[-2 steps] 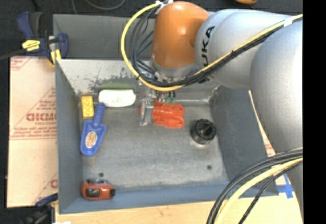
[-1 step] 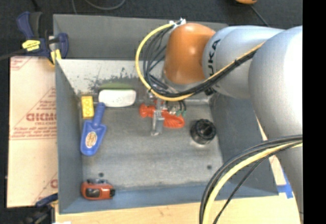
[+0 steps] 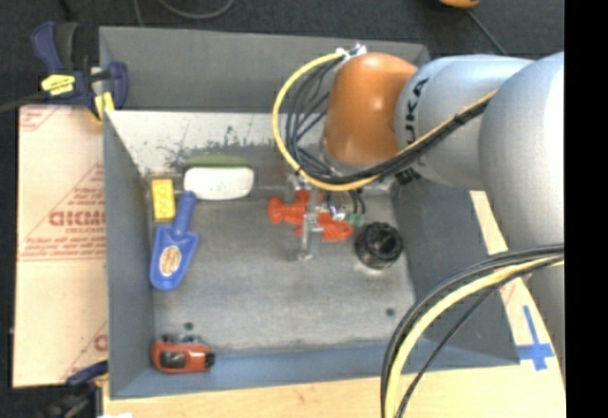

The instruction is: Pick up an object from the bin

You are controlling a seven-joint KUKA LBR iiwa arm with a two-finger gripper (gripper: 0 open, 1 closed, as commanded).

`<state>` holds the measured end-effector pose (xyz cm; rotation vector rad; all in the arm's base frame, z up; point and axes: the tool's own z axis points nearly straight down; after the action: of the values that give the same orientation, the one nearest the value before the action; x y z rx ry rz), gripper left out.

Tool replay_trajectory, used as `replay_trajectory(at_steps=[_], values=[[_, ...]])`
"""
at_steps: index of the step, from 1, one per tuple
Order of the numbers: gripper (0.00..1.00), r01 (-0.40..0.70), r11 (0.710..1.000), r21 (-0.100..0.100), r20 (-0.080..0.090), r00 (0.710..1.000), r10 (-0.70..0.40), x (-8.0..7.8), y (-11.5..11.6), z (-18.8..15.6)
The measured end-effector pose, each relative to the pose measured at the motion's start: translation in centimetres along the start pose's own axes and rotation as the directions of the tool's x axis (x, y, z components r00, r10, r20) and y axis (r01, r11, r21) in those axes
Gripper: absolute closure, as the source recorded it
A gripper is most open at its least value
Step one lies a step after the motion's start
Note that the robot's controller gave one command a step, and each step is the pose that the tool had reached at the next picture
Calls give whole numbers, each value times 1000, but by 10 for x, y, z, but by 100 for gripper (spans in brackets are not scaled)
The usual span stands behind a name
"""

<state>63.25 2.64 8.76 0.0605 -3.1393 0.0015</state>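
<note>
Mid-bin, down low with the gripper [image 3: 306,237] at the red plastic piece [image 3: 283,213], just beside a black round cap [image 3: 378,243]. Cannot tell how far open, nor whether anything gripped. Best to straddle the red piece's middle, squeeze firmly, lift straight up.

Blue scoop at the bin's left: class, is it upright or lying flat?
Lying flat: the blue scoop stretches lengthwise along the bin floor.

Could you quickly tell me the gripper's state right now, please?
Gripper: open or closed cannot be told; it is over a red object mid-bin.
</note>
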Motion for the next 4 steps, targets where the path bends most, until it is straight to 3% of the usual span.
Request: replay_trajectory(at_steps=[1,2,3,4], values=[[0,-208,978,-3,7,978,208,-10,-22,-22],[0,-177,984,-1,7,984,177,-3,-33,14],[100,-329,944,-5,8,944,329,-10,-46,15],[100,-329,944,-5,8,944,329,-10,-46,15]])
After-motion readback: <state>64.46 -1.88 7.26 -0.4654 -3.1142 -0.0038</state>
